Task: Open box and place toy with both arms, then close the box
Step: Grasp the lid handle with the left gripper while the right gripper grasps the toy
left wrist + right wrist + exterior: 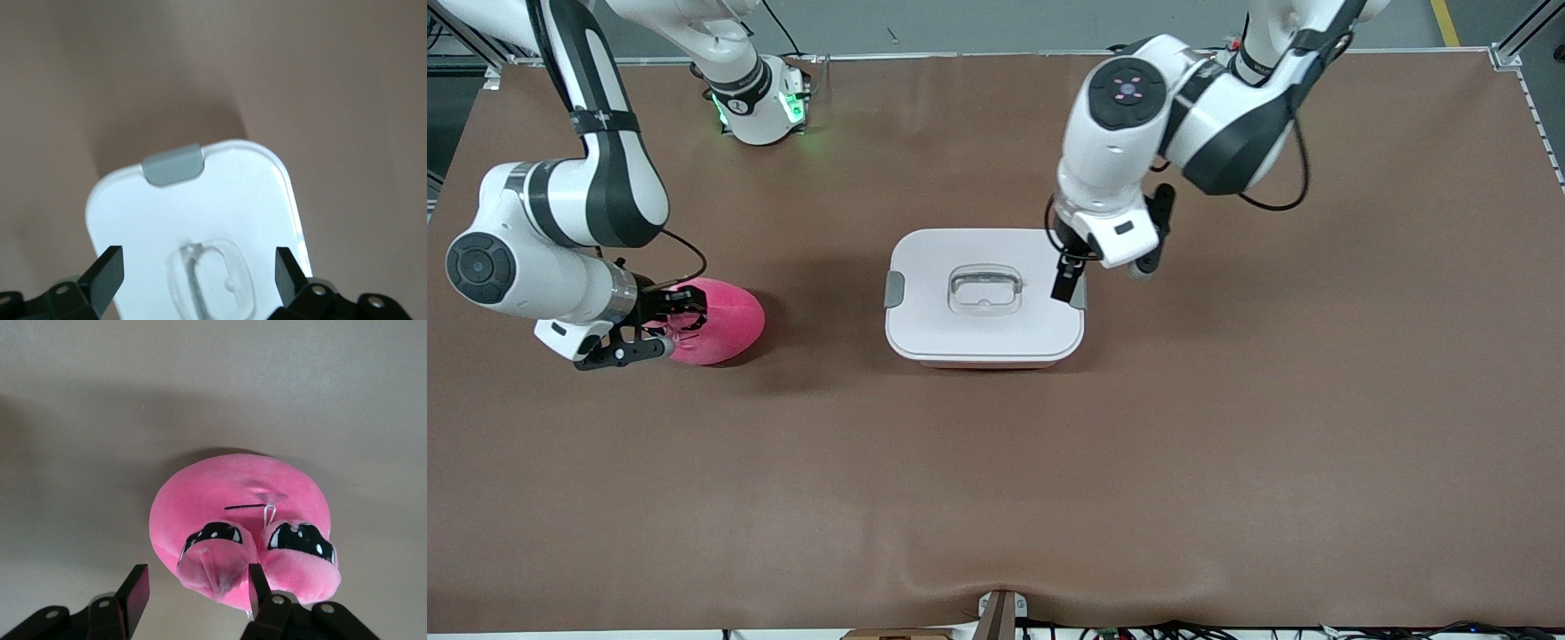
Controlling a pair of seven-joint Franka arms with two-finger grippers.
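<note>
Even, soft overhead light, matte brown worktop (1227, 427) without glare, faint shadows under the box (984, 298) and toy (720, 320), green glow at one arm base, wrist views dimmer and softer, pincer fingers (107, 273) blurred up close, box lid slightly overexposed

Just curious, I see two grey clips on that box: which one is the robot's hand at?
The grey clip at the left arm's end of the box; the left gripper is at it. The other clip has nothing near.
</note>
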